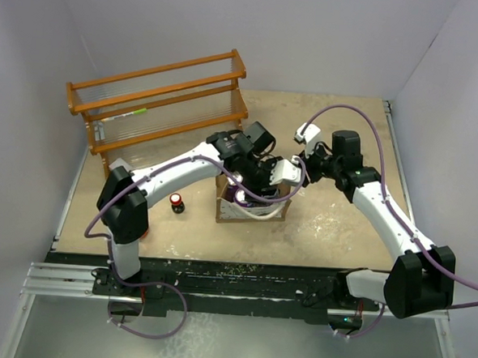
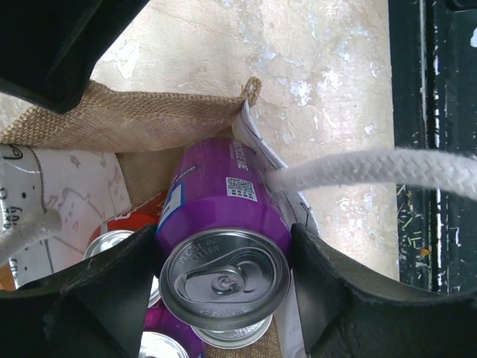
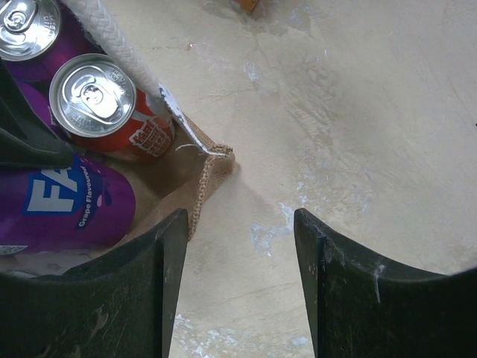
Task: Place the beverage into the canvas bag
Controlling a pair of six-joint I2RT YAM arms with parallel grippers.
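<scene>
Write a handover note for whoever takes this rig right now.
Left claw: shut on the purple Fanta can. The can is tilted, with its lower end down inside the canvas bag.
Right claw: open and empty, over the table beside the bag's corner.
Also in the bag: a red can and a second purple can.
Done: the Fanta can is gripped and partly in the bag.
Left: open the left claw, then lift out, probably keeping clear of the white rope handle.
</scene>
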